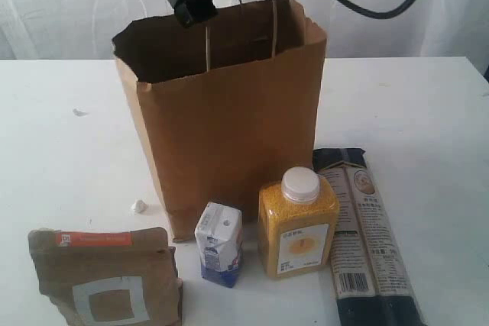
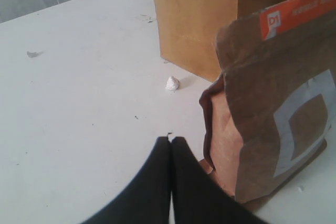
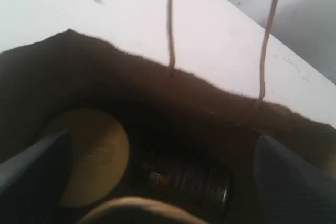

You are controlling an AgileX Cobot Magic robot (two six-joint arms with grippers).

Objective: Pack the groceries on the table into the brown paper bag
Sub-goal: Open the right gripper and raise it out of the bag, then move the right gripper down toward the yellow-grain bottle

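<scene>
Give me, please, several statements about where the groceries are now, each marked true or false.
1. The brown paper bag stands upright on the table. True.
2. The yellow white-capped bottle is inside the bag. False: it stands on the table before it.
3. The right gripper is open over the bag's mouth. True.
4. The long dark pasta pack stands upright. False: it lies flat.
5. The left gripper grips the brown kraft pouch. False: it is shut, empty, beside the pouch.
6. A tan lid shows inside the bag. True.

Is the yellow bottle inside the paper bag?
No, the yellow white-capped bottle stands on the table in front of the brown paper bag.
</scene>
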